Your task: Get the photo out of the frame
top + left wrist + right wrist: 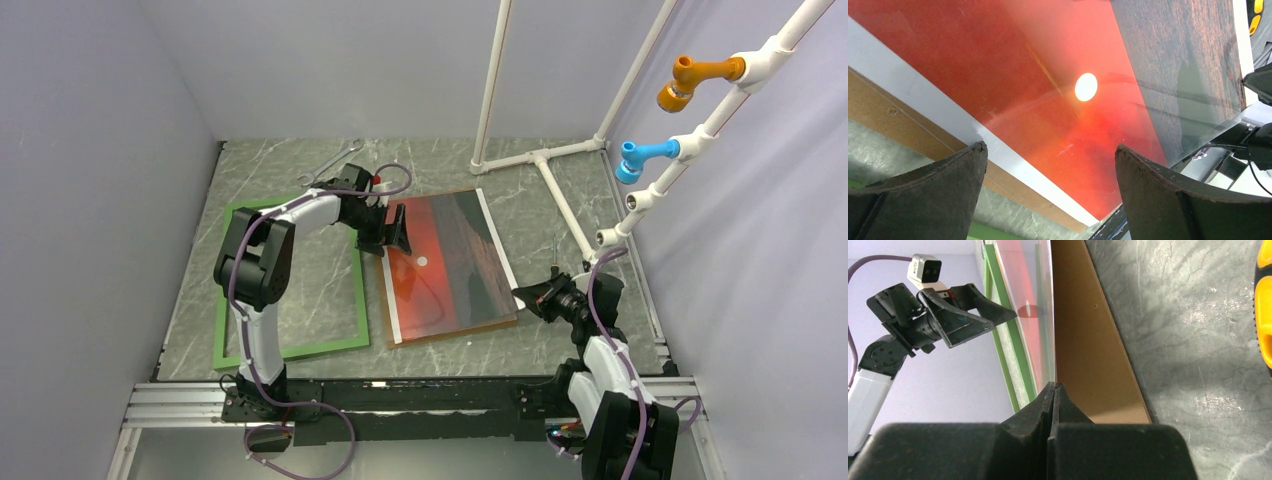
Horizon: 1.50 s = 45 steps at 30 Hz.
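Green-fronted, the frame (pixel 290 351) lies flat on the marbled worktop (pixel 560 330) at 9 o'clock of the photo (pixel 450 260), apart from it, with the left arm reaching over it. The sunset photo rests face up on a brown backing board (pixel 450 336) at mid-worktop. The left hand (pixel 402 232) hovers over the photo's 10 o'clock edge, jaws spread wide and holding nothing. The right hand (pixel 522 297), at the 4 o'clock corner, is pinched tight on the photo itself, raised off the board there. A spanner (pixel 330 165) lies at 12 o'clock of the frame.
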Each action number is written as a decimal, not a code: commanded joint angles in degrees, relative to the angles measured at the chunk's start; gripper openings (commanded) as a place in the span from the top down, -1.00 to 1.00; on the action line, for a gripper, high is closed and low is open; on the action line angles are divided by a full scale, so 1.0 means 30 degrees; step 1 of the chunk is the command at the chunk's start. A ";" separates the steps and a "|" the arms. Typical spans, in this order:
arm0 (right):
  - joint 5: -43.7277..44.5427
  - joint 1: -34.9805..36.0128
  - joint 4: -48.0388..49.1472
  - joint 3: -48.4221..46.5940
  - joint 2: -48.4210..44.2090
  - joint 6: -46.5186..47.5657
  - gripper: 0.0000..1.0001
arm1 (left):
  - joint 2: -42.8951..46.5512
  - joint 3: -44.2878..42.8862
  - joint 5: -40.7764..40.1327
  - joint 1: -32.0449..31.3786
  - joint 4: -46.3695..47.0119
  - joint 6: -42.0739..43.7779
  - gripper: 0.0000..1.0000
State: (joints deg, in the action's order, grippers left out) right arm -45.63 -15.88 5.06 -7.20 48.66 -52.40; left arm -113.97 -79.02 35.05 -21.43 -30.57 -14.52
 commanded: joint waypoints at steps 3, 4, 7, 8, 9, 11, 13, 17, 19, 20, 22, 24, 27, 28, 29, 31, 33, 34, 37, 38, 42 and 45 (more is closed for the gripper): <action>-0.0554 -0.0164 -0.0770 -0.0928 -0.0377 0.1369 1.00 | 0.1404 0.0349 -0.0351 0.0229 0.0553 0.0117 -0.99; -0.0505 -0.0158 -0.1081 -0.1128 -0.0471 0.1616 1.00 | 0.1231 0.0292 -0.0474 0.0229 0.0441 0.0149 -0.99; -0.0475 -0.0159 -0.1595 -0.1636 -0.0744 0.2097 1.00 | 0.0782 0.0129 -0.0593 0.0313 0.0291 0.0168 -0.99; -0.0514 -0.0164 -0.1847 -0.1795 -0.0865 0.2278 1.00 | 0.0663 0.0085 -0.0643 0.0332 0.0240 0.0181 -0.99; -0.0662 -0.0175 -0.2044 -0.1911 -0.0987 0.2370 1.00 | 0.0549 0.0054 -0.0712 0.0345 0.0134 0.0183 -0.99; -0.0684 -0.0171 -0.2374 -0.2246 -0.1393 0.2617 1.00 | 0.0345 -0.0038 -0.0805 0.0347 0.0006 0.0182 -0.99; -0.0731 -0.0168 -0.2731 -0.2633 -0.1655 0.2920 1.00 | 0.0225 0.0051 -0.0815 0.0347 0.0016 0.0121 -0.99; -0.0497 -0.0178 -0.4095 -0.3786 -0.2008 0.3725 1.00 | -0.0115 -0.0154 -0.1033 0.0361 -0.0311 0.0176 -0.99; -0.0009 -0.0158 -0.5326 -0.4631 -0.2294 0.4262 1.00 | -0.0187 -0.0180 -0.1161 0.0347 -0.0351 0.0183 -0.99; 0.0262 -0.0169 -0.5844 -0.5121 -0.2415 0.4493 1.00 | -0.0220 -0.0155 -0.1190 0.0347 -0.0331 0.0176 -0.99; 0.0663 -0.0158 -0.7071 -0.6218 -0.2486 0.5002 1.00 | -0.0290 -0.0158 -0.1158 0.0347 -0.0334 0.0110 -0.99; 0.1108 -0.0171 -0.8326 -0.7339 -0.2351 0.5502 1.00 | -0.0377 -0.0197 -0.1179 0.0347 -0.0375 0.0149 -0.99; 0.1593 -0.0164 -0.9244 -0.8259 -0.2320 0.5563 1.00 | -0.0443 -0.0160 -0.1153 0.0361 -0.0337 0.0106 -0.99; 0.1649 -0.0131 -0.9289 -0.8442 -0.2359 0.5498 1.00 | -0.0464 -0.0145 -0.1160 0.0349 -0.0333 0.0100 -0.99; 0.1806 -0.0127 -0.9470 -0.8678 -0.2341 0.5488 1.00 | -0.0474 -0.0158 -0.1139 0.0347 -0.0351 0.0121 -0.99; 0.2122 -0.0141 -0.9941 -0.9398 -0.2335 0.5525 1.00 | -0.0520 -0.0121 -0.1151 0.0347 -0.0310 0.0124 -0.99; 0.2468 -0.0052 -1.0479 -1.0376 -0.2192 0.5664 1.00 | -0.0552 -0.0136 -0.1151 0.0347 -0.0325 0.0125 -0.99; 0.2513 0.0123 -1.0689 -1.0860 -0.2016 0.5709 1.00 | -0.0577 -0.0142 -0.1141 0.0350 -0.0328 0.0110 -0.99; 0.2876 0.0612 -1.1168 -1.2523 -0.1798 0.5830 1.00 | -0.0547 -0.0136 -0.0985 0.0336 -0.0276 0.0096 -0.99; 0.3080 0.0855 -1.1328 -1.3132 -0.1759 0.5836 1.00 | -0.0529 -0.0117 -0.0963 0.0320 -0.0245 0.0073 -0.99; 0.3592 0.1928 -1.1787 -1.5595 -0.1513 0.5580 1.00 | -0.0454 -0.0071 -0.0837 0.0289 -0.0135 0.0008 -0.99; 0.3885 0.2916 -1.1875 -1.7279 -0.1236 0.5187 1.00 | -0.0446 -0.0129 -0.0655 0.0288 -0.0127 -0.0007 -0.99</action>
State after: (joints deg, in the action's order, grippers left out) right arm -35.59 -10.44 -31.14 -51.51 44.27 -36.49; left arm -113.84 -78.76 33.23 -20.45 -30.89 -14.79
